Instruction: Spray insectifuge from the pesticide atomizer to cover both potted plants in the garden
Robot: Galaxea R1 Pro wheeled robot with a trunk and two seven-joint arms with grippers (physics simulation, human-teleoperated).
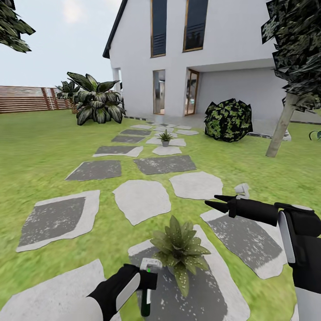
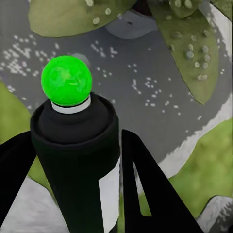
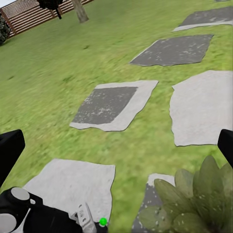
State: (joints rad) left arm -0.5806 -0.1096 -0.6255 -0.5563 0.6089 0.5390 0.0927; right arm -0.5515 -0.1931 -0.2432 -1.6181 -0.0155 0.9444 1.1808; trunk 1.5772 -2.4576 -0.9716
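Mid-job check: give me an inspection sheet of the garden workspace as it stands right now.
Surface: lawn crossed by grey and white stepping stones.
Job's things: pesticide atomizer in the left gripper, beside the near potted plant; far potted plant stands up the path.
Clutter: none seen on the path.
Grippers: left fingers closed around the bottle; right gripper open, holding nothing, above the path.
Cables: nothing seen.
Surroundings: white house, round dark bush, tree trunk, slatted fence.
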